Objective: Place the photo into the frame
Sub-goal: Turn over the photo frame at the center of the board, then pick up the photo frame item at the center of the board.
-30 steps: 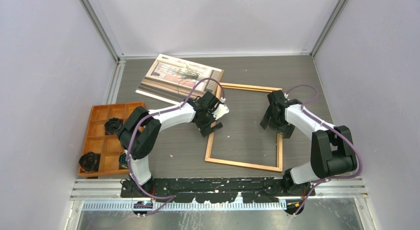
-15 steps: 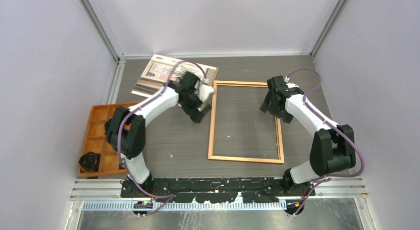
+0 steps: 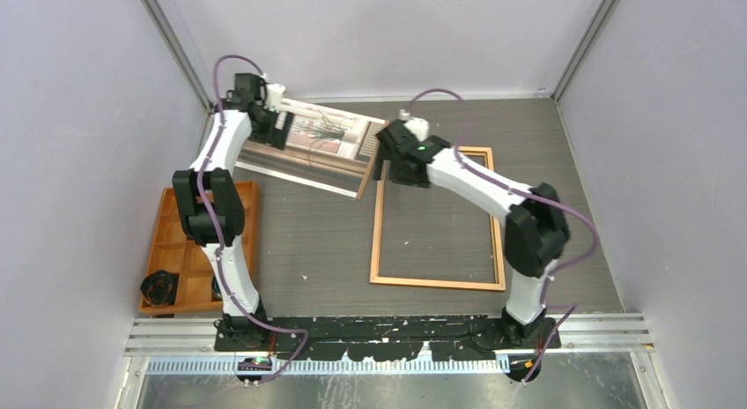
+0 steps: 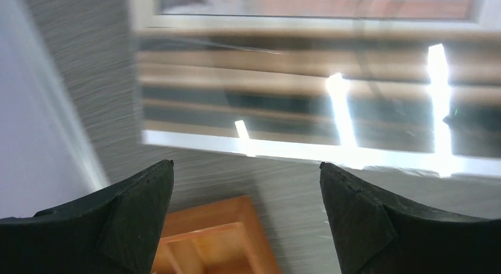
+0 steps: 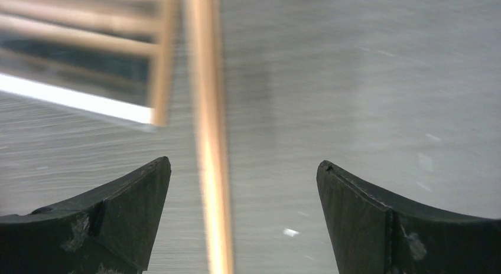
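Left claw [image 4: 246, 163] and right claw [image 5: 243, 160] gape empty; only right wrist view shows frame [image 5: 207, 108] beneath.

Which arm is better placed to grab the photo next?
Probably left: the left hand, open, squarely faces an edge of the photo. The right hand, also open, hovers over a rail of the frame, with only the photo's corner beside it.

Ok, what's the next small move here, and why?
Probably lower the left fingers onto the photo's edge and close: the photo lies flat beside the empty frame, unheld; the left fingers are open just over its edge, the right fingers open over the frame's rail.
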You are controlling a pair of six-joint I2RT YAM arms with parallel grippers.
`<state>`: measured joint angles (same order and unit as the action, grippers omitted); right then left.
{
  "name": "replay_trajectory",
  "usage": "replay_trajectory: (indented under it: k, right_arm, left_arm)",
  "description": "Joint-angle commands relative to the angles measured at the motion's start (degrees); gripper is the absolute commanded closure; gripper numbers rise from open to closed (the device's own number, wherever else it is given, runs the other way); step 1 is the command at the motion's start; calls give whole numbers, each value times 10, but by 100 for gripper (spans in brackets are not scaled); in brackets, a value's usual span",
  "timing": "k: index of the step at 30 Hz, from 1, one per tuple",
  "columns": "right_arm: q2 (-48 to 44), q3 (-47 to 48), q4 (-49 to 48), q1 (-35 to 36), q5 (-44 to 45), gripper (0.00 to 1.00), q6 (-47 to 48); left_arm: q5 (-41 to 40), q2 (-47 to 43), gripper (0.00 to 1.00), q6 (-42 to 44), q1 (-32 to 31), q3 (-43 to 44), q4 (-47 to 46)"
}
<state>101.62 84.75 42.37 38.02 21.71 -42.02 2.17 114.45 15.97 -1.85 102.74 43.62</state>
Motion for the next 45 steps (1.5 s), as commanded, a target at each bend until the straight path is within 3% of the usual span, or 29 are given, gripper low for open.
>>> replay_trajectory:
  k: [1, 7, 14, 23, 33, 41, 45]
  right_arm:
    - [106, 139, -37, 54, -35, 3, -25]
    - [271, 318, -22, 77, -63, 6, -60]
    - [363, 409, 27, 67, -32, 5, -85]
    - [376, 404, 46, 49, 0, 5, -86]
    - [428, 468, 26, 9, -3, 5, -73]
    - [470, 516, 6, -10, -26, 5, -59]
    - [473, 513, -17, -14, -47, 5, -59]
  left_arm:
    - [-40, 30, 5, -45, 68, 73, 10]
    - [-70, 99, 8, -86, 111, 164, 29]
    - [-72, 122, 10, -84, 118, 176, 21]
    - [-66, 113, 10, -65, 122, 141, -9]
    - [-91, 151, 10, -100, 121, 214, 12]
    - [-67, 127, 15, -89, 107, 146, 3]
    - [-91, 163, 19, -88, 92, 184, 13]
